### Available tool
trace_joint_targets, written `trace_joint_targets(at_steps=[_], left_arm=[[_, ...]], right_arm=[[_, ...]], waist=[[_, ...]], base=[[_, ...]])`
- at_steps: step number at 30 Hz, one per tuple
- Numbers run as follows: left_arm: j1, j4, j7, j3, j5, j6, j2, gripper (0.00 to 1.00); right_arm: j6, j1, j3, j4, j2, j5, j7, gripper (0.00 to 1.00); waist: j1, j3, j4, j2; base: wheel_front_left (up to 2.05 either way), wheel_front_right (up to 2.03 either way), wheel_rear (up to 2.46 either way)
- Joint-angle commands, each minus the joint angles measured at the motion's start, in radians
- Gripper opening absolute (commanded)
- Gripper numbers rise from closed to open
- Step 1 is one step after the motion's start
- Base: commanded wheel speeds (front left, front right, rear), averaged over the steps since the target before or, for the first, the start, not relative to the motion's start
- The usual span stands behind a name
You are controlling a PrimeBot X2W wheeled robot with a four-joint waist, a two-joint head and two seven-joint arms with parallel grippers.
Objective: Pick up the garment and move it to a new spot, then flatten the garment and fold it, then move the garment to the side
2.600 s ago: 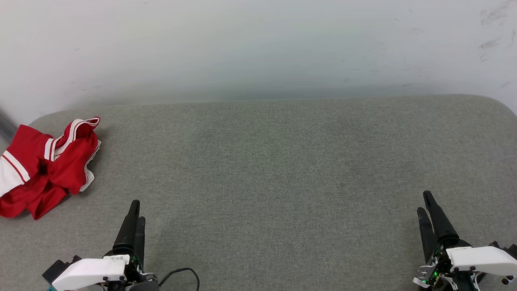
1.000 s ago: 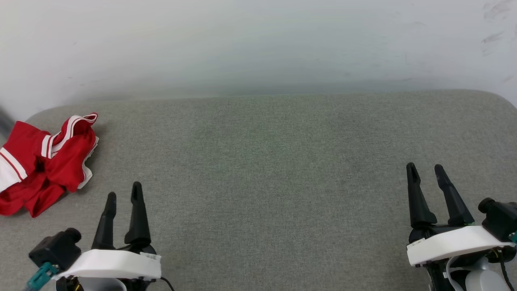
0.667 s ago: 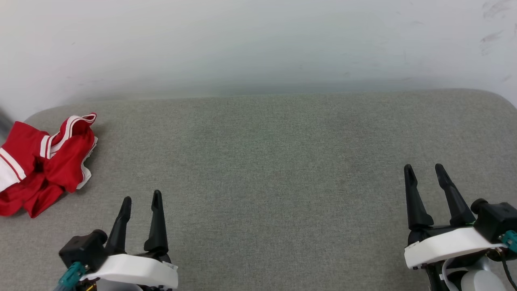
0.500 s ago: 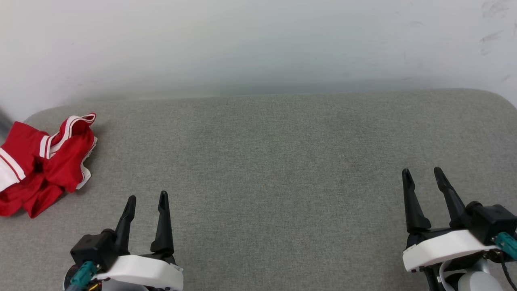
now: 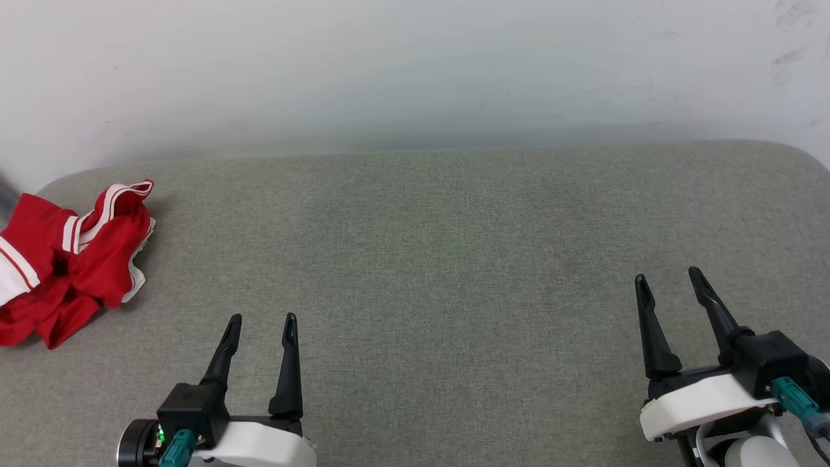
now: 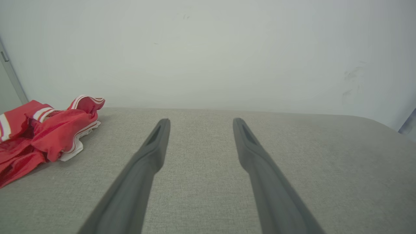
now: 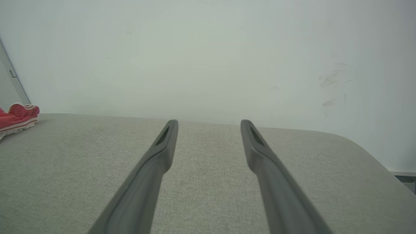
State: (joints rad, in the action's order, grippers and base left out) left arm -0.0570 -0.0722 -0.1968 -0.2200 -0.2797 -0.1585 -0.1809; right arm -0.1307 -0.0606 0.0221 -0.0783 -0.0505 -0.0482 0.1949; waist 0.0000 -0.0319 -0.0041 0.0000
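Finds garment [image 5: 78, 259] bunched in a red-and-white heap at the far left end of pad [image 5: 454, 246], resting on it and partly cut off by the head view's edge. Shows no lettering among the folds. Holds left gripper [image 5: 262, 318] raised at the near edge, jaws apart and clamped on nothing. Holds right gripper [image 5: 668, 275] likewise at the near right, jaws apart and empty, well apart from garment.

Differs from a couple of seconds back: then kept each pair of open fingers edge-on to the head view, now has them turned to show the gap. Has also carried left gripper rightward along the near edge over the last second, away from garment rather than toward it. Leaves garment as it was, bar a slight camera shift.

Reads as readying for the pick: open, but not yet reaching. Sits at the very first step, with no lifting, flattening or folding done. Calls next for bringing left gripper back leftward and forward, down onto the heap's nearer ridge. Probably puts garment beyond right gripper without a turn at the waist. Risks pinching a single loose layer and merely dragging the heap.
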Motion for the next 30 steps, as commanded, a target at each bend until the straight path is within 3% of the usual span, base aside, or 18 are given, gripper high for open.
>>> trace_joint_targets(at_steps=[1,11,19,25,30], left_arm=[[-0.006,-0.008,-0.010,-0.004,0.021,0.003,-0.008,1.00],[-0.020,-0.018,-0.030,0.020,0.073,0.042,0.021,1.00],[-0.040,-0.023,-0.043,0.102,0.075,0.098,0.076,1.00],[-0.055,-0.001,-0.054,0.162,0.086,0.216,0.114,1.00],[-0.051,0.023,-0.064,0.189,0.117,0.261,0.126,1.00]], right_arm=[[0.000,-0.003,-0.001,0.009,0.000,0.024,0.011,1.00],[0.000,-0.007,-0.001,0.016,0.000,0.072,0.032,1.00],[0.000,-0.005,0.010,-0.007,0.001,0.008,0.045,1.00],[0.000,-0.011,0.001,-0.039,0.001,-0.067,0.055,1.00],[0.000,-0.019,-0.009,-0.053,0.001,-0.050,0.066,1.00]], waist=[[0.0000,-0.001,0.000,0.0000],[0.0000,-0.007,-0.001,0.0000],[0.0000,-0.010,-0.002,0.0000],[0.0000,-0.014,-0.003,0.0000],[0.0000,-0.018,-0.005,0.0000]], base=[[0.00,0.00,0.00],[0.00,0.00,0.00],[0.00,0.00,0.00],[0.00,0.00,0.00],[0.00,0.00,0.00]])
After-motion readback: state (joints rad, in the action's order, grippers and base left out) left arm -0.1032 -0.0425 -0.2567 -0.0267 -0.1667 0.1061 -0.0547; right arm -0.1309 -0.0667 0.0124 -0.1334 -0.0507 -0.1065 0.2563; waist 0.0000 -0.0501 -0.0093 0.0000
